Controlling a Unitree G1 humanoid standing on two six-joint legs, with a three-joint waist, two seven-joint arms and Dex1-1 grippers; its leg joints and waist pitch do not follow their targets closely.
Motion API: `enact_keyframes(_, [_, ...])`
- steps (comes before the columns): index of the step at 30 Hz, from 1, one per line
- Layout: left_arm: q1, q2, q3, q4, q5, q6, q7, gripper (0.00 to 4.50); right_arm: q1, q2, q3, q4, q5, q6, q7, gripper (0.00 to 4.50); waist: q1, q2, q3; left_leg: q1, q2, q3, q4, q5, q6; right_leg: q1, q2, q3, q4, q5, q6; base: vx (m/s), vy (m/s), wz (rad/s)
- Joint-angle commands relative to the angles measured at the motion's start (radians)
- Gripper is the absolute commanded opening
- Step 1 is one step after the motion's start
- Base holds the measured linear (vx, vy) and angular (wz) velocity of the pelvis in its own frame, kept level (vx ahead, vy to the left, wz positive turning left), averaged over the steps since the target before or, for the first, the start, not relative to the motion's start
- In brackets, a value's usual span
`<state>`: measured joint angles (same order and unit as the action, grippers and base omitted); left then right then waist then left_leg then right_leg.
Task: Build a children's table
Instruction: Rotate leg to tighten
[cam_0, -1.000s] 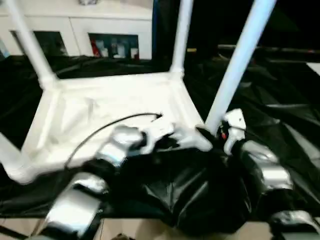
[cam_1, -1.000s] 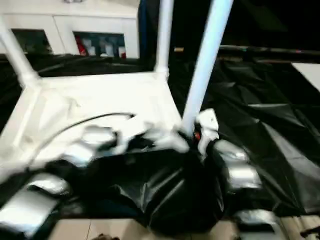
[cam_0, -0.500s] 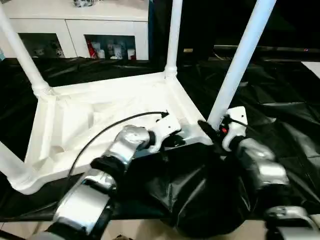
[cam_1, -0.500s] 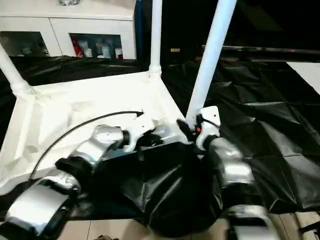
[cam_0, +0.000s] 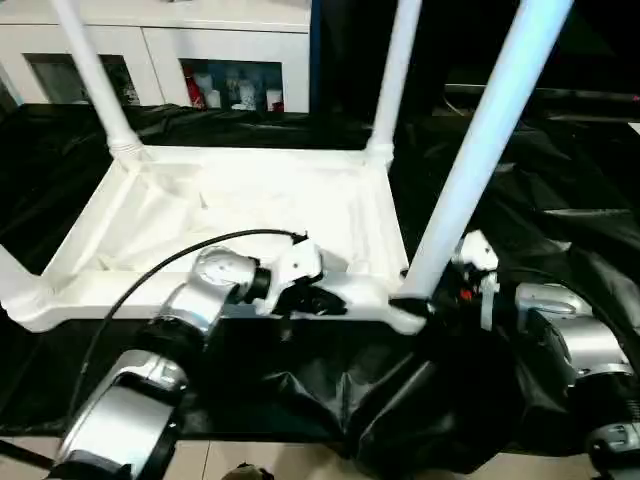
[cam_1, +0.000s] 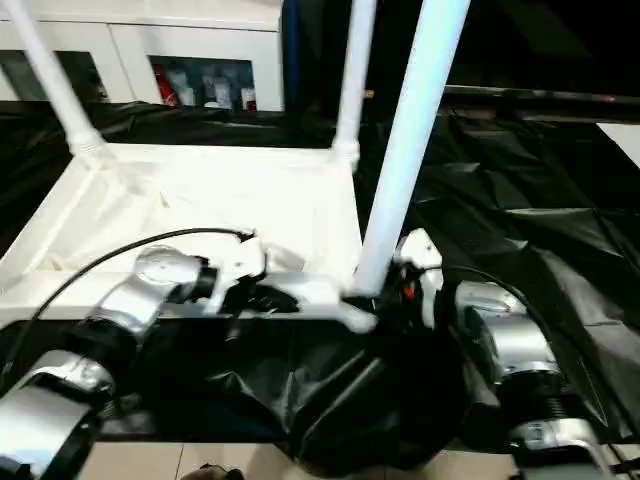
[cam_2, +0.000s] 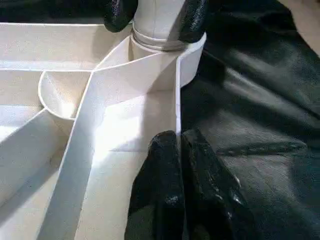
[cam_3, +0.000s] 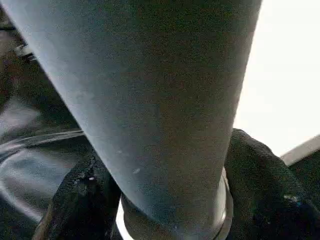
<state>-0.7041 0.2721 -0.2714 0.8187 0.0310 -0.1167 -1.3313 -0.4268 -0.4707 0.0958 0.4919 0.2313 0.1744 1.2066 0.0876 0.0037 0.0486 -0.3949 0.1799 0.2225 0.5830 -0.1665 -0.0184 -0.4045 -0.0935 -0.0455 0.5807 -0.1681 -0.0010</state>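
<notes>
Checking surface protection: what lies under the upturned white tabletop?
Black sheeting drapes the work table beneath the tabletop, bunching at the near edge. What is directly under the tabletop is covered by it.

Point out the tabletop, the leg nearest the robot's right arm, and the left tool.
tabletop (cam_0: 250, 205): left eye view, ribbed underside.
near right leg (cam_0: 478, 150): left eye view, mid-shaft.
left tool (cam_2: 179, 150): left wrist view, shut fingertips on tabletop rim.
</notes>
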Motion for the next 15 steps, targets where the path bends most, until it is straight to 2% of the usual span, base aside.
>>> enact_keyframes(1, [0.01, 0.003, -0.013, -0.043, -0.029, 0.0, -0.079, 0.0, -0.007, -0.027, -0.012, -0.001, 0.001, 0.02, 0.001, 2.96, 0.0, -0.012, -0.064, 0.037, 0.064, -0.028, -0.067, -0.242, 0.056, 0.035, -0.06, 0.03, -0.054, -0.212, -0.255, 0.0, 0.0, 0.0])
enact_keyframes(5, [0.016, 0.002, -0.011, -0.055, -0.029, 0.004, -0.079, 0.0, -0.006, -0.018, -0.007, -0.01, 0.018, 0.031, 0.02, 2.62, 0.001, -0.013, -0.066, 0.037, 0.064, -0.028, -0.066, -0.237, 0.05, 0.036, -0.06, 0.031, -0.052, -0.2, -0.254, 0.0, 0.0, 0.0])
enact_keyframes(11, [0.021, -0.004, -0.016, -0.066, -0.035, 0.012, -0.069, 0.0, 0.018, -0.012, 0.0, -0.033, 0.023, 0.041, 0.027, 2.44, 0.002, -0.014, -0.065, 0.035, 0.062, -0.028, -0.064, -0.227, 0.055, 0.036, -0.062, 0.032, -0.053, -0.205, -0.249, 0.0, 0.0, 0.0])
enact_keyframes(15, [0.011, -0.027, -0.007, -0.037, -0.013, -0.008, 0.016, 0.0, 0.043, 0.02, -0.018, -0.031, 0.003, 0.023, -0.068, 2.4, 0.001, -0.014, -0.066, 0.036, 0.063, -0.029, -0.065, -0.238, 0.046, 0.034, -0.06, 0.032, -0.054, -0.218, -0.24, 0.0, 0.0, 0.0])
